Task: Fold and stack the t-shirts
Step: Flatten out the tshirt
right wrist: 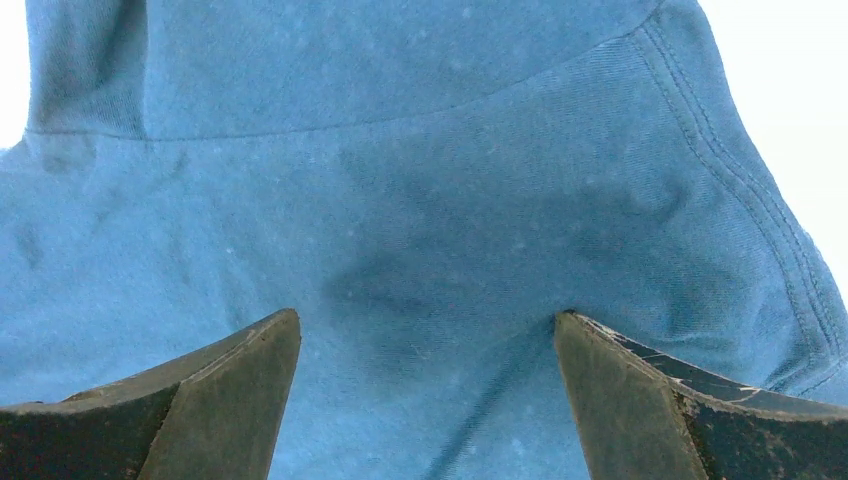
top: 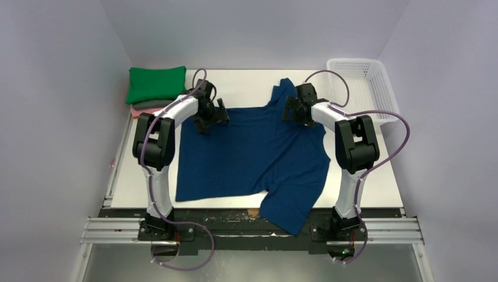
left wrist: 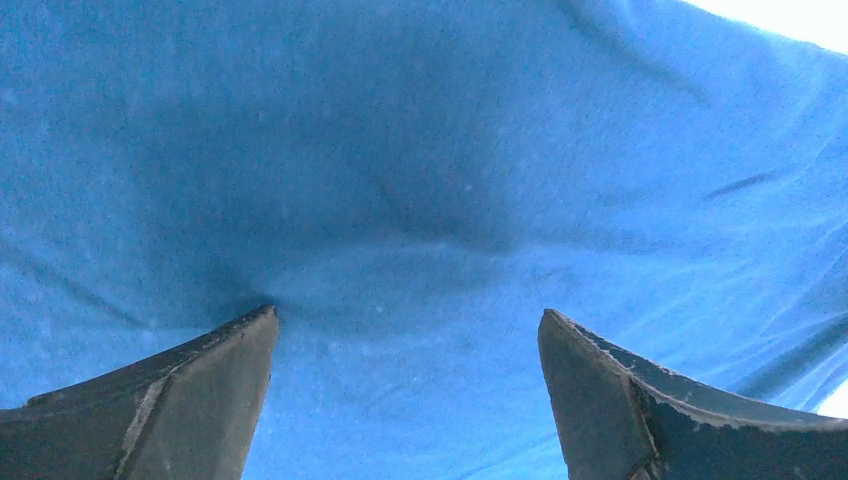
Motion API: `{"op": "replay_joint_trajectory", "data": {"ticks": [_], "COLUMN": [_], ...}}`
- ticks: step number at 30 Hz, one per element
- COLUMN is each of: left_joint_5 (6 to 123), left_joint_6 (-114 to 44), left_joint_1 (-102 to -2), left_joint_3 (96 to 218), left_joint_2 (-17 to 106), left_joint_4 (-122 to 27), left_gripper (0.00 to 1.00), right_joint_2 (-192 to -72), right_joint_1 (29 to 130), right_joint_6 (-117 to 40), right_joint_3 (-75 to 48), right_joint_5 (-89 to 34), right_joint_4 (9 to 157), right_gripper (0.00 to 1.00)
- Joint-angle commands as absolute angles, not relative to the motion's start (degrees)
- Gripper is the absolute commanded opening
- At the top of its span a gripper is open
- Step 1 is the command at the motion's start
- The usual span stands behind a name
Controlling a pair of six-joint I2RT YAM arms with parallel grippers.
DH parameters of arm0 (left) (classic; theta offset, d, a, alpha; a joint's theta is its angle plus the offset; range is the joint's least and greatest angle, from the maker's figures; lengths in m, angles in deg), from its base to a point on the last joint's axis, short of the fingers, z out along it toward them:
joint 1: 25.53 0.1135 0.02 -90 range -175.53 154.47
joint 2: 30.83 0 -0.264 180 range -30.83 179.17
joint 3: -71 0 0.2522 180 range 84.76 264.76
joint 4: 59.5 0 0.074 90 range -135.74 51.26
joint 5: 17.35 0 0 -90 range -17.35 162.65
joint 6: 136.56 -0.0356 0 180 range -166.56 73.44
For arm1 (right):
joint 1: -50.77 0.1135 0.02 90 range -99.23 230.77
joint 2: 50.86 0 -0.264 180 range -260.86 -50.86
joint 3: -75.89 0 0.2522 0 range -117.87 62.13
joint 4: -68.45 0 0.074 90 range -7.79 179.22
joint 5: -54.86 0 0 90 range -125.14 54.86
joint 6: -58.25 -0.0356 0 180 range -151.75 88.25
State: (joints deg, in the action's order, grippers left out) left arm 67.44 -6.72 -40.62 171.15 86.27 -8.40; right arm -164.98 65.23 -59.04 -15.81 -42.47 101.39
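Observation:
A dark navy blue t-shirt lies spread on the white table, one sleeve hanging over the near edge and one pointing to the back. My left gripper is open, its fingertips pressed down on the shirt's far left edge; the cloth fills the left wrist view. My right gripper is open, pressed on the shirt's far right part near the back sleeve; a stitched hem shows in the right wrist view. A folded green t-shirt tops a stack with grey and pink-orange ones at the back left.
A white plastic mesh basket stands at the back right corner. The table's near edge meets a black rail by the arm bases. Bare white table shows left of the shirt.

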Motion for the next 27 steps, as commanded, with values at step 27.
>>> {"op": "replay_joint_trajectory", "data": {"ticks": [27], "left_joint_5": [74.7], "left_joint_6": [-9.0], "left_joint_1": [-42.0], "left_joint_3": [166.1], "left_joint_2": [63.5], "left_joint_4": [-4.0], "left_gripper": [1.00], "right_joint_2": [-143.3], "right_joint_1": [62.6], "right_joint_6": [-57.5], "right_joint_3": [-7.6], "right_joint_5": [-41.6], "right_joint_4": [103.2], "right_gripper": [0.99]}}
